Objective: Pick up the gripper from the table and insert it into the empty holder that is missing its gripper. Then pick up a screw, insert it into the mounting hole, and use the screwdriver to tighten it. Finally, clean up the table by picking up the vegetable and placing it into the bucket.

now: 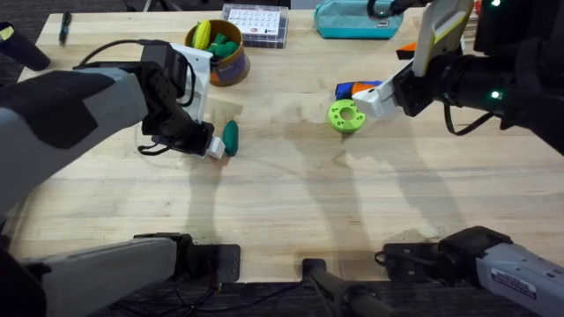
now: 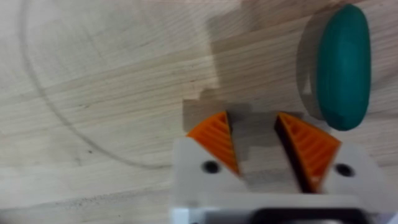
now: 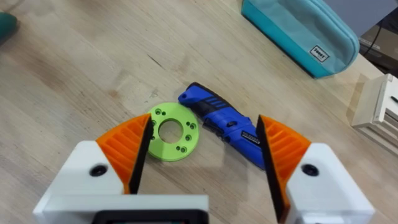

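The vegetable (image 1: 230, 137) lies on the table (image 1: 291, 211), just beside the left gripper (image 1: 214, 146) at its 3 o'clock, untouched. That gripper's 2 pads (image 2: 214, 138) stand apart over bare wood. To grasp well, shift toward 3 o'clock until the vegetable sits between them, then close. The bucket (image 1: 231, 66) waits at 12 o'clock. The right gripper (image 3: 202, 146) is spread wide above a green ring (image 3: 172, 131).

Teal-green vegetable (image 1: 230, 137); orange-brown bucket (image 1: 226, 63); lime-green ring (image 1: 345, 115); blue screwdriver (image 3: 227, 124); teal pouch (image 1: 356, 19).

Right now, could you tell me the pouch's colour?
The pouch is teal, best seen in the right wrist view.
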